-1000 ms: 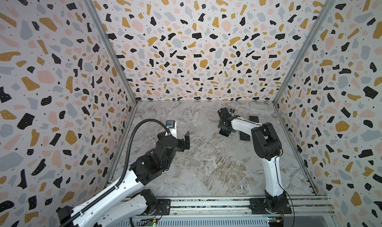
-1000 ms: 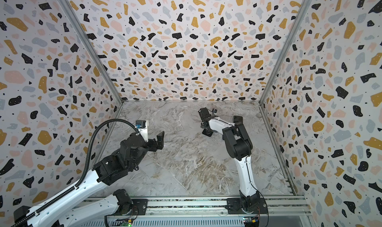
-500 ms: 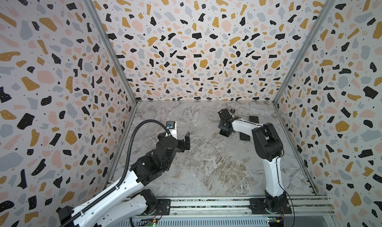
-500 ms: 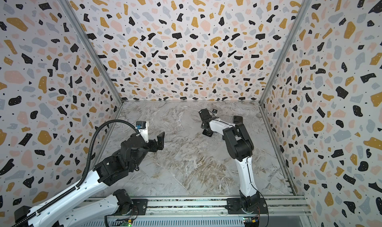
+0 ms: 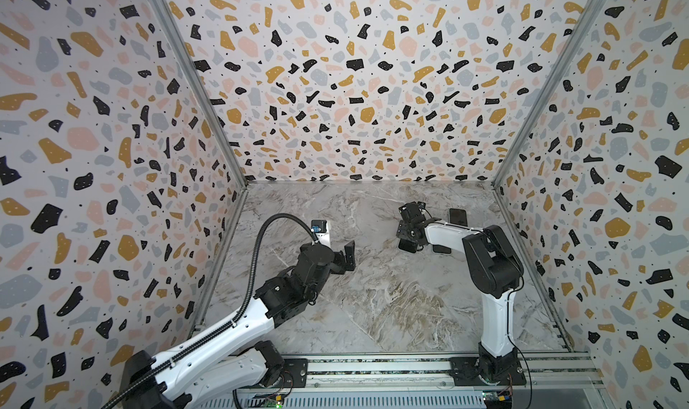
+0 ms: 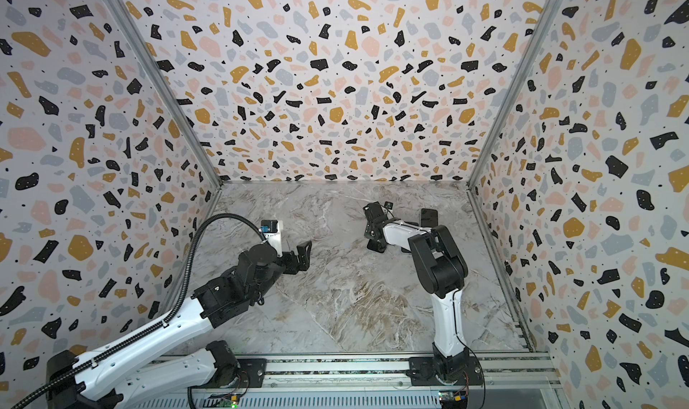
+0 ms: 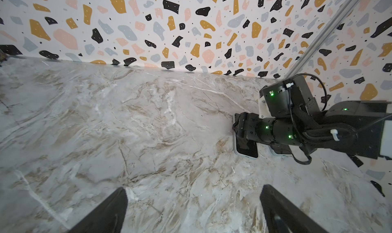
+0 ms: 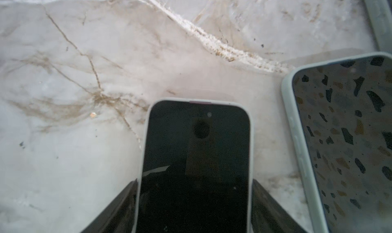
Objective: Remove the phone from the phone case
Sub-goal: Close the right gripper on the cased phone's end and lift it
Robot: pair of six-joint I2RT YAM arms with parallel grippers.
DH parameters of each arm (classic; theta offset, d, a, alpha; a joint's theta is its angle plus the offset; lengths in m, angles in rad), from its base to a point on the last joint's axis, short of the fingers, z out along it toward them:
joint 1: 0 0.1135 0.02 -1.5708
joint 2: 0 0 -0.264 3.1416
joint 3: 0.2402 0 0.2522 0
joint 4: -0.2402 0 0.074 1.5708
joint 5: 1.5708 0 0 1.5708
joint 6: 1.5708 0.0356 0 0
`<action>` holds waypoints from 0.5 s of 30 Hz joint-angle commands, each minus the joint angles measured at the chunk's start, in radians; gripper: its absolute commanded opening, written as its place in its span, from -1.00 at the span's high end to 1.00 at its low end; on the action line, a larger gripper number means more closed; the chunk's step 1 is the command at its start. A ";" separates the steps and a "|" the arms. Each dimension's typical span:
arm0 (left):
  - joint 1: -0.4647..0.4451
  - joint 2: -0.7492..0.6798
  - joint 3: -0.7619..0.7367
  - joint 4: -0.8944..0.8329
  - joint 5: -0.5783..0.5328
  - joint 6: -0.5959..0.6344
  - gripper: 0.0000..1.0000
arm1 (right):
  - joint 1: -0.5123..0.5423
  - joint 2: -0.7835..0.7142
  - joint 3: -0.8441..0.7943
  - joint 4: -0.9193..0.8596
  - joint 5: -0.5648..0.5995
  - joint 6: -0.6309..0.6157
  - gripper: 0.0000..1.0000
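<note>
Pale phone case [image 8: 141, 157], flat on the desk [image 8: 84, 51] with the phone [image 8: 195, 149] seated inside, looks pinched by its long sides between the jaws of the right end effector [image 8: 195, 181], so squeezing may lock the phone in and lift both, while the left end effector [image 7: 194, 188] hangs wide, empty, well apart.

both top views: high front, facing down, whole table [image 5: 376, 314] | left wrist: low, across | right wrist: close, downward
</note>
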 commanded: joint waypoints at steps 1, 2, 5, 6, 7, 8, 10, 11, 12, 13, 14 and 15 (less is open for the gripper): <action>-0.003 0.030 0.003 0.094 0.037 -0.086 -0.99 | 0.010 -0.074 -0.043 0.029 -0.056 -0.057 0.13; 0.003 0.048 0.004 0.098 0.045 -0.109 -0.99 | 0.010 -0.087 -0.058 0.037 -0.062 -0.067 0.12; 0.040 0.106 0.007 0.116 0.108 -0.186 -0.99 | 0.010 -0.125 -0.099 0.069 -0.093 -0.108 0.13; 0.057 0.125 0.004 0.126 0.132 -0.214 -0.99 | 0.011 -0.138 -0.110 0.079 -0.105 -0.122 0.15; 0.071 0.138 0.000 0.138 0.153 -0.235 -0.99 | 0.011 -0.149 -0.121 0.087 -0.112 -0.133 0.15; 0.088 0.156 -0.008 0.153 0.177 -0.254 -0.99 | 0.012 -0.165 -0.139 0.099 -0.121 -0.149 0.17; 0.113 0.178 -0.014 0.178 0.209 -0.279 -0.99 | 0.014 -0.191 -0.169 0.122 -0.140 -0.170 0.20; 0.125 0.187 -0.016 0.193 0.223 -0.288 -0.99 | 0.014 -0.207 -0.186 0.138 -0.156 -0.182 0.24; 0.136 0.195 -0.020 0.209 0.237 -0.297 -0.99 | 0.013 -0.218 -0.199 0.150 -0.172 -0.193 0.25; 0.151 0.207 -0.024 0.229 0.265 -0.308 -0.99 | 0.016 -0.230 -0.210 0.160 -0.187 -0.208 0.26; 0.165 0.221 -0.026 0.251 0.292 -0.319 -0.99 | 0.019 -0.240 -0.218 0.166 -0.194 -0.221 0.26; 0.175 0.235 -0.028 0.266 0.309 -0.328 -0.99 | 0.023 -0.246 -0.225 0.168 -0.197 -0.233 0.26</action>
